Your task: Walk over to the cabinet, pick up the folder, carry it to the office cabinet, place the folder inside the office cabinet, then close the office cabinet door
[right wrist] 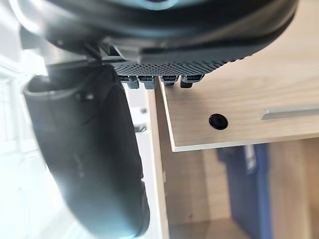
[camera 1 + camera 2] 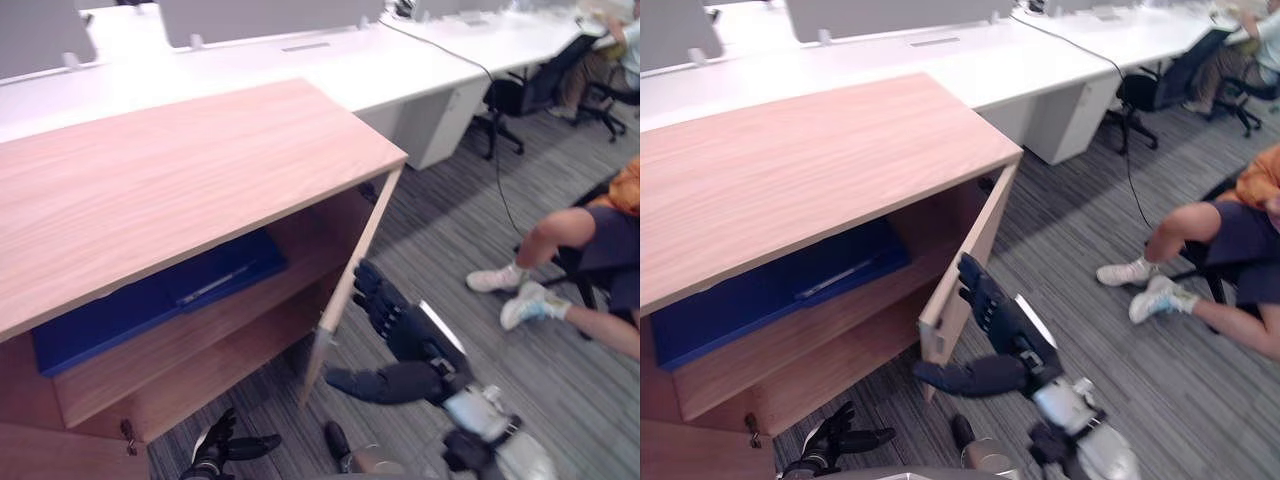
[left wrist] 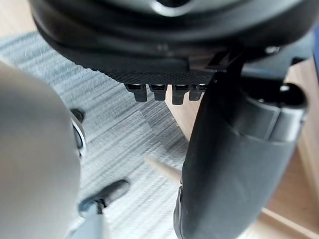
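Right eye view: right hand [image 2: 1005,325], fingers straight, meets the open door [image 2: 985,225] of the office cabinet [image 2: 790,170], blue folder [image 2: 760,290] shelved inside. A steady, flat push near the free edge should swing it shut. Left hand [image 2: 830,440] hangs low, relaxed.

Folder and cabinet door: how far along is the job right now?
Done: the blue folder lies flat inside the office cabinet. In hand: the right robot hand, fingers straight, is at the outer face of the open door. Left to do: swing that door shut. The left robot hand hangs low by the floor, holding nothing.
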Robot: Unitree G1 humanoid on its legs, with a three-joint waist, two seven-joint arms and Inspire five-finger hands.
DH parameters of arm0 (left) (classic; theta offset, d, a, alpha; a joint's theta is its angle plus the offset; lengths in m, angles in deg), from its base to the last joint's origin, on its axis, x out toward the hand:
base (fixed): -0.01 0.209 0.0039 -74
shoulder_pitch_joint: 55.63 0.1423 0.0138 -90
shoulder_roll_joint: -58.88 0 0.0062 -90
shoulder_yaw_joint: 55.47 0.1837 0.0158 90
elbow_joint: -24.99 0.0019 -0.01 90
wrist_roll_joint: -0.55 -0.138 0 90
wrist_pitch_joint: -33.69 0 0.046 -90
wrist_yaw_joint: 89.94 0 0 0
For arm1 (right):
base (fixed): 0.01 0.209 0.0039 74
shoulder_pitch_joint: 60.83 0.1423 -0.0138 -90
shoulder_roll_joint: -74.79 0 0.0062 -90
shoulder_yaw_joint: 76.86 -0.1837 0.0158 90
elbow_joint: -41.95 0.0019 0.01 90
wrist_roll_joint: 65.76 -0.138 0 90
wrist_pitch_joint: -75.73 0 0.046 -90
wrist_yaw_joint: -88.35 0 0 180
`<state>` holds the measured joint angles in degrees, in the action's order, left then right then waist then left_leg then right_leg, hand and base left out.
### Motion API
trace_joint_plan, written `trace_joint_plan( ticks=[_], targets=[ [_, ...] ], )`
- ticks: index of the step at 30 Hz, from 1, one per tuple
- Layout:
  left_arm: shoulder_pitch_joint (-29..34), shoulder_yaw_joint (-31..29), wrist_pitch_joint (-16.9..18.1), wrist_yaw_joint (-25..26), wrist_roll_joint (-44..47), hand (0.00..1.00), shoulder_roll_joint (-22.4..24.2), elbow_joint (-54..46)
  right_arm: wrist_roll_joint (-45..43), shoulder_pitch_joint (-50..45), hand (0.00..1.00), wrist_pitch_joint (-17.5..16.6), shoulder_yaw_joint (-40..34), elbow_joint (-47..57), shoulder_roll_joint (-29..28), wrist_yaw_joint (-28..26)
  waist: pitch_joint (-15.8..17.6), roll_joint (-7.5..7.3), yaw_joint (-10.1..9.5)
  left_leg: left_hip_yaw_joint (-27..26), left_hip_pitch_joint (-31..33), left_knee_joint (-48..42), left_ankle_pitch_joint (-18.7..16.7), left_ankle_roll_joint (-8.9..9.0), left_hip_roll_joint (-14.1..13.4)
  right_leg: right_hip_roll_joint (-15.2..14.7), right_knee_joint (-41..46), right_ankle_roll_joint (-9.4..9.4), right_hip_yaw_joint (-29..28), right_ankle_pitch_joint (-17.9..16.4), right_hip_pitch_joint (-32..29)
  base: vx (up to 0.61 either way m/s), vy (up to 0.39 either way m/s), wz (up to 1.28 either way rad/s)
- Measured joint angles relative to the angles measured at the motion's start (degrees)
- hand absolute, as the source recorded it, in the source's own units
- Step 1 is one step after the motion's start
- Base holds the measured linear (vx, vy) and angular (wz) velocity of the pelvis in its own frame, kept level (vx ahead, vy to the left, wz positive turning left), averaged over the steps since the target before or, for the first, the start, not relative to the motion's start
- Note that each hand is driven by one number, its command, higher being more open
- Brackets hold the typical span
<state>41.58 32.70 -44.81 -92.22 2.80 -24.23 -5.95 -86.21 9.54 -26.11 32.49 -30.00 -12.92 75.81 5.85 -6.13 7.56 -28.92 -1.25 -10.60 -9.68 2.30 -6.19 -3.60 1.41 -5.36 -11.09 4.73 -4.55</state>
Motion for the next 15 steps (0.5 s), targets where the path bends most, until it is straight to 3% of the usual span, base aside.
trace_joint_plan(
  ticks=[6,7,10,15],
  targets=[
    [-1.53,0.07,-0.71,2.06,0.23,1.00,0.29,-0.27,5.64,15.27,1.00,-3.00,-3.61,-15.23,-6.05,8.60,-0.13,0.24,-3.88,10.89,2.90,3.69,4.45,-1.40,3.40,-3.33,0.38,0.75,11.04,-2.62,1.18,0.00,0.000,0.98],
    [-1.41,-0.05,-0.72,2.26,0.61,1.00,0.29,-0.64,6.31,14.64,1.00,-4.93,-5.16,-17.18,-6.52,10.06,-0.11,0.51,-4.42,12.76,3.24,4.11,5.10,-1.84,3.90,-3.81,0.46,0.53,13.03,-2.83,1.75,0.03,0.003,0.77],
    [-1.11,-0.27,-1.13,2.36,1.12,1.00,0.21,-0.62,6.92,15.05,1.00,-6.82,-9.26,-21.70,-7.51,13.69,-0.11,1.64,-4.55,16.15,3.28,6.17,6.73,-2.23,5.21,-4.55,0.70,-0.31,16.15,-3.57,2.65,-0.01,0.010,0.63],
    [-0.62,-2.40,-1.12,2.63,1.49,1.00,1.09,-1.16,7.17,16.59,1.00,-7.96,-15.78,-25.93,-9.29,19.55,-0.03,2.18,-5.33,21.63,2.39,14.11,12.32,-3.15,7.34,-5.44,0.44,-0.60,21.08,-4.30,2.74,-0.08,0.021,0.56]
  ],
)
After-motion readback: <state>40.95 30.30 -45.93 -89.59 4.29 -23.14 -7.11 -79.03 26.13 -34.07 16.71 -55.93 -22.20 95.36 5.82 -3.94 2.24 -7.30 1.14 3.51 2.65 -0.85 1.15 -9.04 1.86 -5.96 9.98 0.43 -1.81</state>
